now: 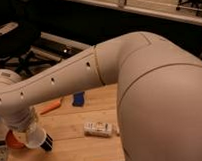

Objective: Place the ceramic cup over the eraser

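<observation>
My gripper (30,133) is at the lower left, at the end of the big white arm (94,75) that fills much of the camera view. It is shut on the ceramic cup (35,139), a small white cup held tilted well above the wooden table (92,148). The eraser (48,143), a small dark block, stands on the table, in the camera view right beside the cup's right side. I cannot tell whether the cup touches it.
An orange bowl (13,141) sits at the table's left edge behind the cup. An orange carrot (51,106) and a flat blue pad (78,99) lie farther back. A white packet (98,129) lies mid-table. The arm's bulky elbow hides the table's right side.
</observation>
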Robot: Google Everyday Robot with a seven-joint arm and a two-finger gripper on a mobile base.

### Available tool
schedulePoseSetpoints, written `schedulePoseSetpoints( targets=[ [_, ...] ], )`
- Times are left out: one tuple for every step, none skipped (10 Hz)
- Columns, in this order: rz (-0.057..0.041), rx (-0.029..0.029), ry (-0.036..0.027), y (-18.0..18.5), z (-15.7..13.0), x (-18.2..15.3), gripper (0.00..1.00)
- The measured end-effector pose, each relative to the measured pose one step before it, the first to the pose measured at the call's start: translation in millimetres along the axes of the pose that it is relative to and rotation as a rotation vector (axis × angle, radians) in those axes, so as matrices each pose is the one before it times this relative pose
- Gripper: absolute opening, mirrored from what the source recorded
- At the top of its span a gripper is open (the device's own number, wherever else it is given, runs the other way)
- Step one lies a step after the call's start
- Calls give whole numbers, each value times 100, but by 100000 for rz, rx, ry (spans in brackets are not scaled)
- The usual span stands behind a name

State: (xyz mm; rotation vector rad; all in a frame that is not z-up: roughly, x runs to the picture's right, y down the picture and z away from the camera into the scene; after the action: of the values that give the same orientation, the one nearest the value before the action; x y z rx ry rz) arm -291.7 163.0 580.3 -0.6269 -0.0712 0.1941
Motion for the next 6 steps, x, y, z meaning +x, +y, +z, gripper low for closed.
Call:
schedulePoseSetpoints(
  targets=[
    [-372, 290, -308, -81, 177, 89, 0],
    [-301, 354, -98, -126, 136, 106, 0],
    [-542, 595, -224, -162, 76, 21, 0],
    [-577, 547, -25, -184, 78, -28, 0],
    [-181, 298, 92, -207, 108, 21, 0],
    [-57, 134, 14, -201, 109, -11, 0]
  ],
)
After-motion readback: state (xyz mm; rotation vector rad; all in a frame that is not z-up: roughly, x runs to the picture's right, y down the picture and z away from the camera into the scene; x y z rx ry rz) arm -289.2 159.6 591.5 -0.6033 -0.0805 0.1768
